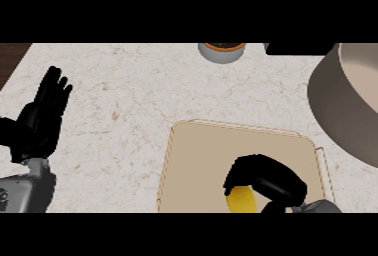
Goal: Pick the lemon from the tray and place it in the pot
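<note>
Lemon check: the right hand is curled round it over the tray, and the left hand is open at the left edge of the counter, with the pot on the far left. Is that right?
Not quite. The head view shows the pot at the far right, not the left. The rest stands: the right hand is curled round the lemon over the tray, and the left hand is open at the counter's left edge.

The right hand [264, 181] is curling its fingers and thumb around the lemon [242, 201] low at the view's right, while the left hand [40, 117] is resting open, fingers up, at the left edge.
</note>
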Controlling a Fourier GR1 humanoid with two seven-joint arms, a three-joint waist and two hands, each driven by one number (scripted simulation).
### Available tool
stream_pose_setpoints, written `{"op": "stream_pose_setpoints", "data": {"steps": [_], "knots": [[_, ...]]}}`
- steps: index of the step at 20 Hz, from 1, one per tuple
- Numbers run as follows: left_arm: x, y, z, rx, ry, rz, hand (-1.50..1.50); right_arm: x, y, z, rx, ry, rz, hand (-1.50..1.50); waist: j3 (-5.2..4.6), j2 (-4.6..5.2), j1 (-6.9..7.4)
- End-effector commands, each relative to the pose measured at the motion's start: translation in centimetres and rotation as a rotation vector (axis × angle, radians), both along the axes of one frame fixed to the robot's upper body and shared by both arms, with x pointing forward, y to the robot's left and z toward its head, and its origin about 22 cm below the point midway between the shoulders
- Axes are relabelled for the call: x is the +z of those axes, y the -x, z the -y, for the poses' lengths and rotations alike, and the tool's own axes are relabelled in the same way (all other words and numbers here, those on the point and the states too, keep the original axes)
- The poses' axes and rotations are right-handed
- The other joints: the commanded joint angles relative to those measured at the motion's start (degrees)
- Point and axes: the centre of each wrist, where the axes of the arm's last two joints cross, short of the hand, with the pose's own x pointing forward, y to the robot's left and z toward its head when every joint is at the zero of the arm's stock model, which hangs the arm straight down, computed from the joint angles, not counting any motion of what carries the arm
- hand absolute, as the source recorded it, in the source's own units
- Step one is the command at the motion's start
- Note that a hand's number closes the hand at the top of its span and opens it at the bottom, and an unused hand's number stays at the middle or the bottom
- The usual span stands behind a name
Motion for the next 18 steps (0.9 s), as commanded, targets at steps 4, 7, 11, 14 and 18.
{"op": "stream_pose_setpoints", "data": {"steps": [4,7,11,14,18], "knots": [[-0.3,1.2,0.0,-0.003,-0.001,0.005,0.0,-1.9,1.3,-2.5,0.031,-0.018,0.019,1.5,0.49,0.27,0.12],[1.9,1.0,-1.5,-0.013,-0.006,0.002,0.0,-1.6,0.1,-1.6,0.033,-0.016,0.026,1.5,0.49,0.28,0.23],[0.0,1.0,-0.1,0.028,-0.012,-0.015,0.0,-1.2,3.1,0.3,-0.264,0.261,-0.12,1.5,0.32,-0.15,-1.34],[0.8,1.3,-1.3,0.025,-0.015,-0.003,0.0,-0.4,3.4,0.9,-0.45,0.371,-0.186,1.5,0.28,-0.23,-1.24],[1.4,0.5,-2.5,0.012,-0.001,0.013,0.0,4.9,5.2,-0.1,-0.546,0.359,-0.155,1.5,0.36,0.02,-1.01]]}}
